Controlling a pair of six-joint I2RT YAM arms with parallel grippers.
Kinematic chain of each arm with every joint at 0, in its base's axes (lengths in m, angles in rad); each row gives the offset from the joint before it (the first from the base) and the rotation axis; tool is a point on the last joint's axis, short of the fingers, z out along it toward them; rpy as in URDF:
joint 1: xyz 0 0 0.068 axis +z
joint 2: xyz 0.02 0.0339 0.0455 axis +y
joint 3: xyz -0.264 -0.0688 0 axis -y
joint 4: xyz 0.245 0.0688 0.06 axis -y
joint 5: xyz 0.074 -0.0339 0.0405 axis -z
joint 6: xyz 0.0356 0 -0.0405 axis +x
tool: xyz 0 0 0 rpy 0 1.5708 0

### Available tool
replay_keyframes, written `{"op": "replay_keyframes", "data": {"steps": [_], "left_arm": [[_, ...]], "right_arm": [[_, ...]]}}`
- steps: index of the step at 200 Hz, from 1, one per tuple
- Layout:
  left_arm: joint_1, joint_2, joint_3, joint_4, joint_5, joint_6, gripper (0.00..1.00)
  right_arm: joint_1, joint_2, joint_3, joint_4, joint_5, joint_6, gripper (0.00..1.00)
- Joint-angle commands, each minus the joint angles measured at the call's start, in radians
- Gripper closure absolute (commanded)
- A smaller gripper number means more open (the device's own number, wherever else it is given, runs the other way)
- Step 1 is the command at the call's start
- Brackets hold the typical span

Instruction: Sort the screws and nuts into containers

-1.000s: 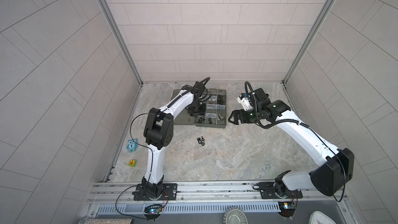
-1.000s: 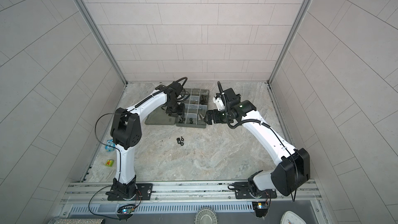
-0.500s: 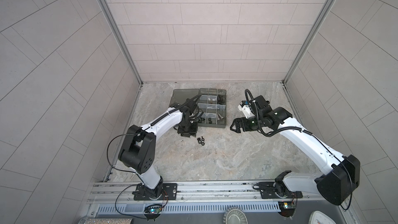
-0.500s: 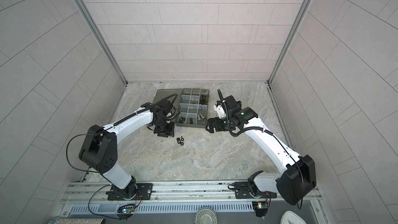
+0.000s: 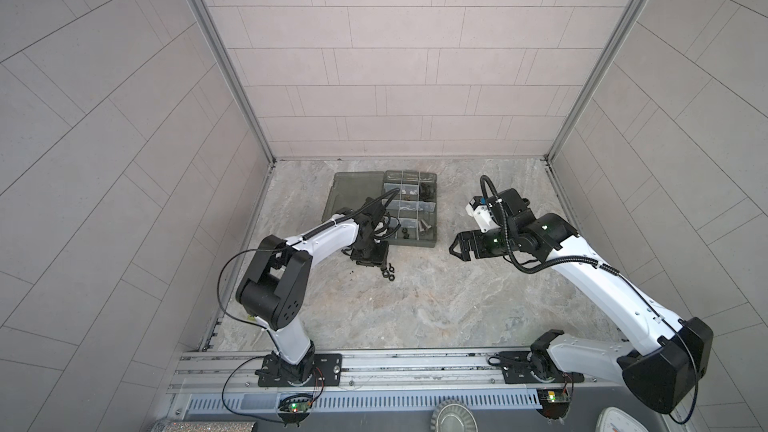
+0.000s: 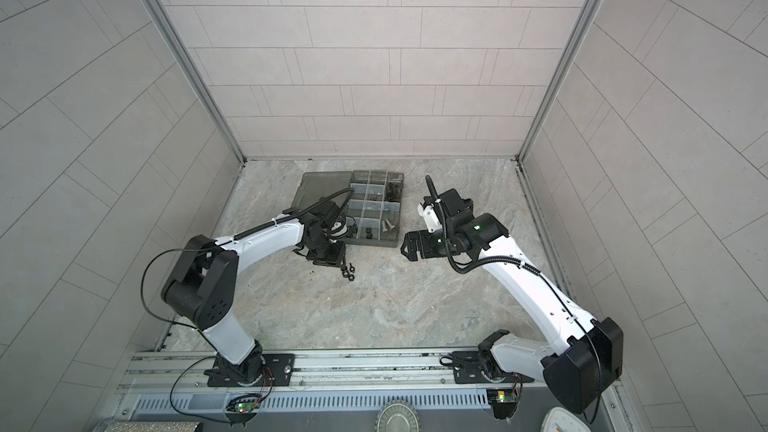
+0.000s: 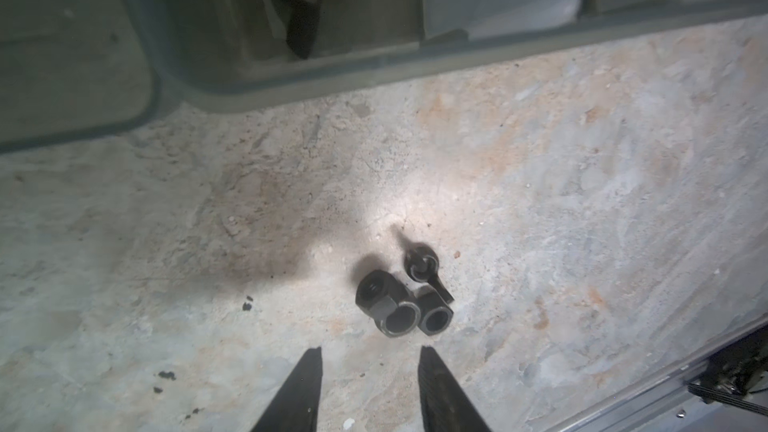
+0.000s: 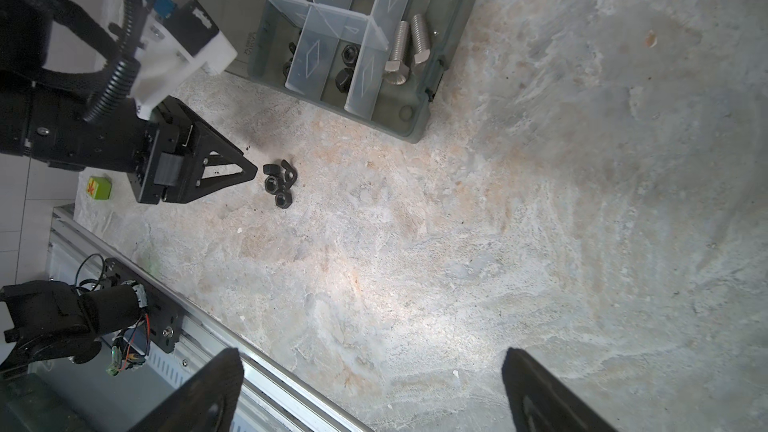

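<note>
Remaining loose on the table (image 8: 457,284), a small cluster of black nuts (image 7: 399,305) lies just near of the organizer box (image 8: 419,126). Left gripper (image 7: 370,351) hovers just beside them, jaws narrowly parted, empty. Right gripper (image 8: 372,355), further right, stands wide and empty. Box's near compartments (image 8: 365,76) hold two silver bolts (image 8: 405,49) and several sorted nuts (image 8: 344,78). Judged nearly complete.

Robot lab test cell: tiled enclosure walls (image 5: 395,56), aluminium mounting rail (image 5: 415,367), marble-look tabletop (image 5: 415,309).
</note>
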Motion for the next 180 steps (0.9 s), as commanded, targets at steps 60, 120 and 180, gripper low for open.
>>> {"op": "replay_keyframes", "data": {"steps": [60,120,180], "left_arm": [[-0.039,0.072,-0.008,0.031,-0.061,0.075,0.61],[-0.038,0.094,0.012,0.028,-0.07,0.082,0.71],[-0.038,0.108,0.024,0.023,-0.063,0.082,0.81]], "right_arm": [[0.004,-0.078,-0.033,-0.021,0.067,0.026,0.01],[0.003,-0.089,-0.037,-0.032,0.064,0.023,0.01],[0.004,-0.092,-0.036,-0.044,0.063,0.018,0.01]]}}
